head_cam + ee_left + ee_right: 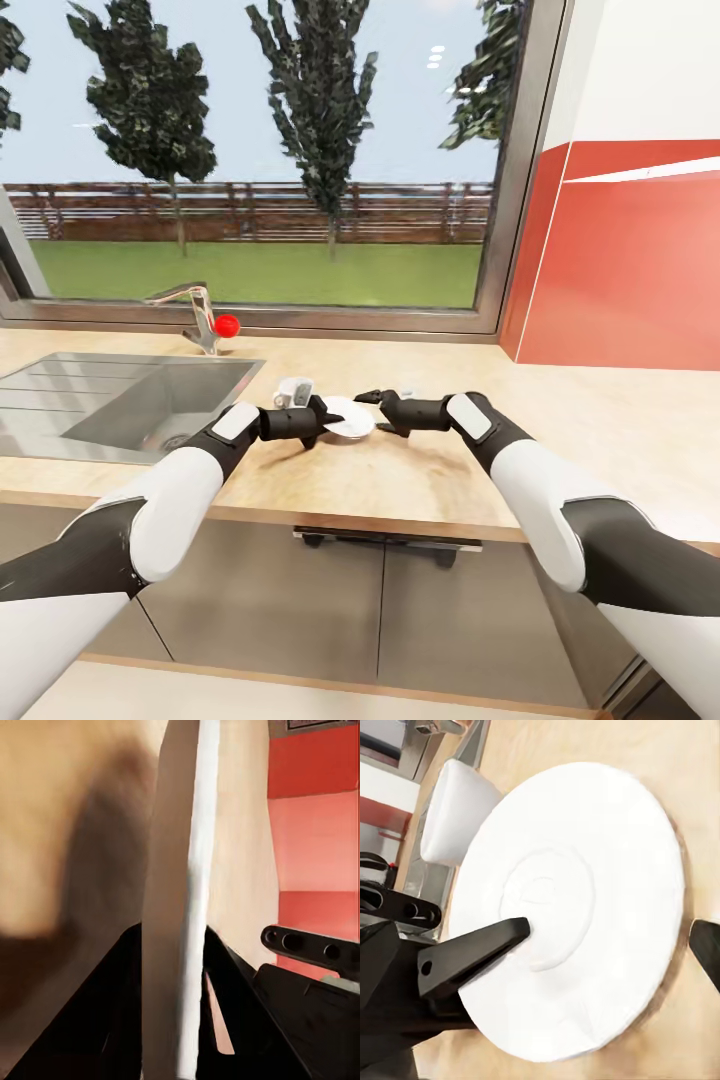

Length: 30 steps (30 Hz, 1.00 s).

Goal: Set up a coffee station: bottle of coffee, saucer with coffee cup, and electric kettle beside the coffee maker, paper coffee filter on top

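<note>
Now left tool clamped on saucer rim, right tool spread wide beside it.

Steel faucet with red knob behind sink; window, red wall panel.

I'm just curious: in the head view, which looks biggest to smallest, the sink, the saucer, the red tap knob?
1. The sink, by far.
2. The saucer, held at the left gripper.
3. The red tap knob, though it sits farther back.
</note>
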Motion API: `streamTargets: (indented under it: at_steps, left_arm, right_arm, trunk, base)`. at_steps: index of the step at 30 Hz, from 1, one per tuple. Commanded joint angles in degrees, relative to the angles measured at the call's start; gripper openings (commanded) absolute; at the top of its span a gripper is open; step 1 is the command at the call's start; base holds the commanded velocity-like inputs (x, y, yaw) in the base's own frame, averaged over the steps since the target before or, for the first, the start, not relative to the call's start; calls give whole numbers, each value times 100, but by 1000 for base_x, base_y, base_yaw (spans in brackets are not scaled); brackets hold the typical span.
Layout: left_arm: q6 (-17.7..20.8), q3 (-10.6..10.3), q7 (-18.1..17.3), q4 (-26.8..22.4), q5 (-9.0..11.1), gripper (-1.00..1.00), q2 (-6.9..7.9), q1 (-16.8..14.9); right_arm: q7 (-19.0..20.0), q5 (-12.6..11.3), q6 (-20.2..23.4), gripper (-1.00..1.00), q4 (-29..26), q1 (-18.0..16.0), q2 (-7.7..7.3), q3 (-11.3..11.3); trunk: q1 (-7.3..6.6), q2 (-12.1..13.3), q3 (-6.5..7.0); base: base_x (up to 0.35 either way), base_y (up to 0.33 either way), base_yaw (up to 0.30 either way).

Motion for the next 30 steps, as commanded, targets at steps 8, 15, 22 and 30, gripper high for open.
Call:
streamTargets:
  at_steps: [8, 15, 22, 30]
  left_arm:
    - [17, 39, -36, -1, -100, -100, 5, -4]
    - [17, 39, -42, -1, -100, -100, 7, -4]
    - [17, 39, -51, -1, -100, -100, 7, -4]
    - [25, 39, -60, -1, -100, -100, 8, -4]
  right_arm:
    - [14, 113, 33, 100, -753, -2, -201, 63]
    - [14, 118, 46, 100, -975, -2, -343, 62]
    - [14, 125, 48, 100, -992, -2, -353, 62]
    - [14, 127, 46, 100, -993, -2, -356, 65]
  trunk:
    - [0, -3, -7]
    - [0, -3, -7]
    - [0, -3, -7]
    - [0, -3, -7]
  base:
    - [0, 0, 0]
    - [-1, 0, 0]
    - [-192, -12, 0]
    - [-175, -19, 0]
